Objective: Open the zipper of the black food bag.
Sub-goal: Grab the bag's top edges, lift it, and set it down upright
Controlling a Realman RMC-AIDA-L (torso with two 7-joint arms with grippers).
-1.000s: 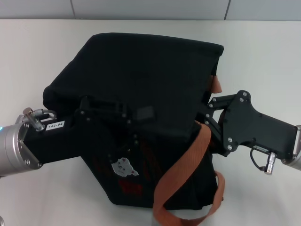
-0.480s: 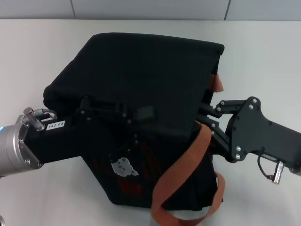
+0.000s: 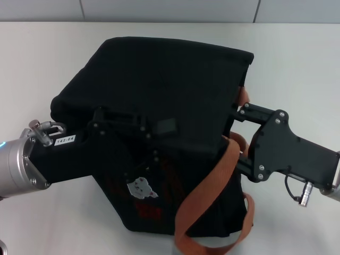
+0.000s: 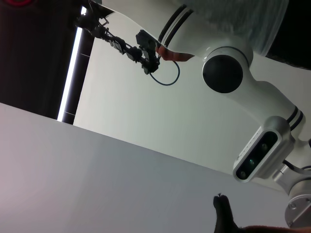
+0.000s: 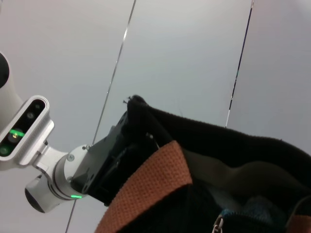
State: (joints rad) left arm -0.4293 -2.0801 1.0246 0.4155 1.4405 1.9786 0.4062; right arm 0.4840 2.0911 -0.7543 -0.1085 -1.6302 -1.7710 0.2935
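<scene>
food bag (image 3: 159, 90) mid-counter (image 3: 297, 64) | left hand (image 3: 125, 127) against bag's near-left face | right hand (image 3: 239, 114) at bag's right edge | strap (image 3: 204, 196) hangs near-right

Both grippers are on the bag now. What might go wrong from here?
The orange strap drapes right beside the right gripper, so it might snag instead of the zipper pull. The black food bag is soft and tilted; if the left gripper slips, it may slide rather than unzip.
</scene>
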